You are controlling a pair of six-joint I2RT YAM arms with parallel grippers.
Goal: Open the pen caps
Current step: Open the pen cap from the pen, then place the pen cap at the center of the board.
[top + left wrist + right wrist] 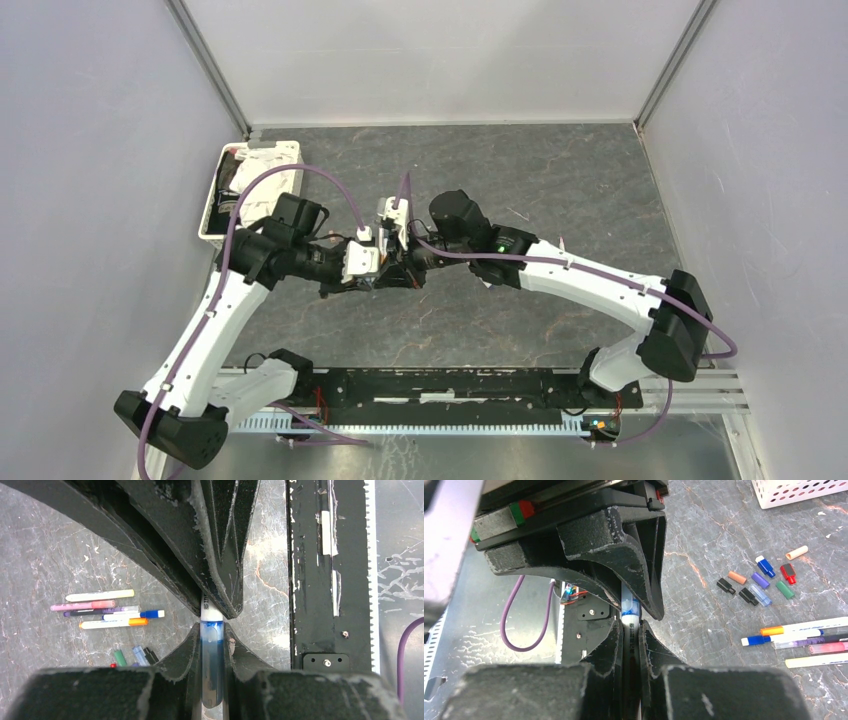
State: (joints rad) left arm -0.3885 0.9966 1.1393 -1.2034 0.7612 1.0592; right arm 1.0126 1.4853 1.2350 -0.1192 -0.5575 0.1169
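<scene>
Holding one pen between both arms at frame centre: your left gripper (212, 630) is pinching the blue cap (212, 662), and your right gripper (631, 625) is clamped on the white pen barrel (206, 611). Cap and barrel meet end to end between the two grips. Loose caps (760, 580) lie right of centre in the right wrist view, above a row of pens (794, 636), white tray (794, 492) upper right

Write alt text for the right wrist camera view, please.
The right gripper, below, and the left gripper, above, clamp one blue-capped pen between them. Loose coloured pen caps and a row of pens lie on the grey table to the right.
</scene>
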